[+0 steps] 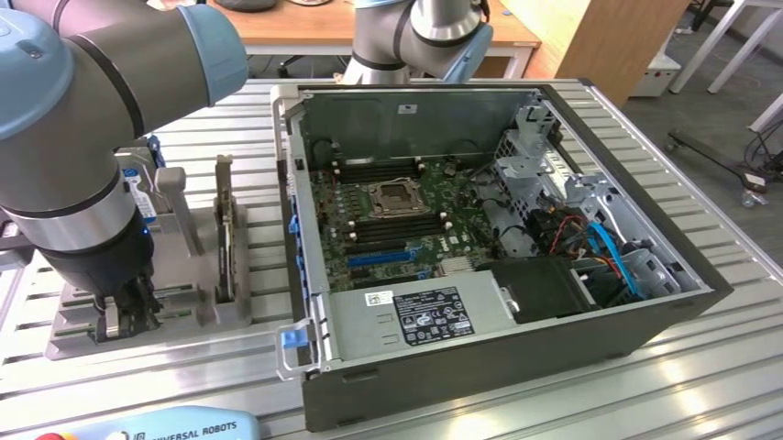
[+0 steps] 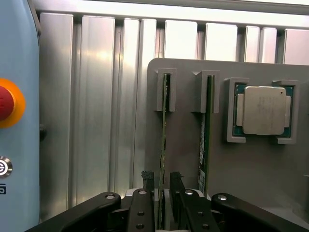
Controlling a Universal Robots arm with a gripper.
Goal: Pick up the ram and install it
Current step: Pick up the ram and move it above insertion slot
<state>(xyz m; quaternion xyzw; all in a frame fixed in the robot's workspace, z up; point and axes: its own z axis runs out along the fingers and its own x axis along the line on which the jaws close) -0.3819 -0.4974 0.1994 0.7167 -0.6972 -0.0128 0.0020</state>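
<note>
At the exterior view's left, the black two-fingered gripper (image 1: 126, 316) hangs low over the flat grey plastic parts holder (image 1: 73, 341) on the ribbed aluminium table (image 1: 245, 376). In the wrist view its fingers (image 2: 147, 180) stand one to each side of the ram (image 2: 163, 125), part-way open with a sliver of gap on either side, so nothing looks gripped yet. To do this well, I judge the pads should meet the stick's flat faces squarely and evenly, centred along its length. They should press only firmly enough to lift it straight out of its grey slot without twisting so thin a board. The ram itself is a long, narrow green circuit-board stick, standing on edge in the holder and seen edge-on, so it reads as a slim green line; its chips cannot be made out. Just beside it stands a second green stick (image 2: 205, 135), then a square silver processor chip (image 2: 263, 110). The open dark-grey computer case (image 1: 490, 376) sits to the exterior view's right.
</note>
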